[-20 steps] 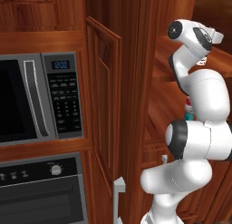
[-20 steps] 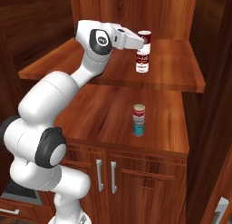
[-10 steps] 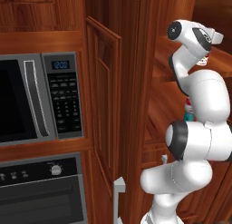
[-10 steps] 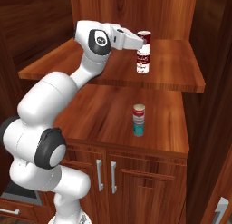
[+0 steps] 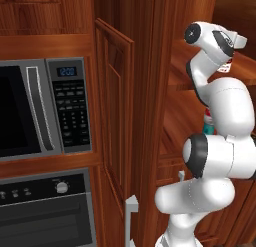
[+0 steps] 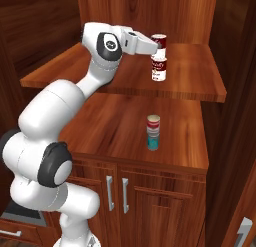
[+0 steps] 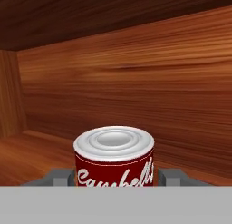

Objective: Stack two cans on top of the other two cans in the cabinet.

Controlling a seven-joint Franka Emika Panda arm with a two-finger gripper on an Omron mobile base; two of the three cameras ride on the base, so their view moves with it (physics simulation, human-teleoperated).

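My gripper (image 6: 158, 50) is clenched around the red can (image 6: 159, 41), holding it on top of the soup tin (image 6: 158, 69) near the middle of the cabinet's upper shelf (image 6: 200, 86). On the lower shelf (image 6: 185, 141), the white can (image 6: 153, 125) sits stacked on the teal can (image 6: 153, 141).

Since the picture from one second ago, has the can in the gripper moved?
No. In the right base view the top can held by the gripper sits at the same spot over the soup can on the upper shelf.
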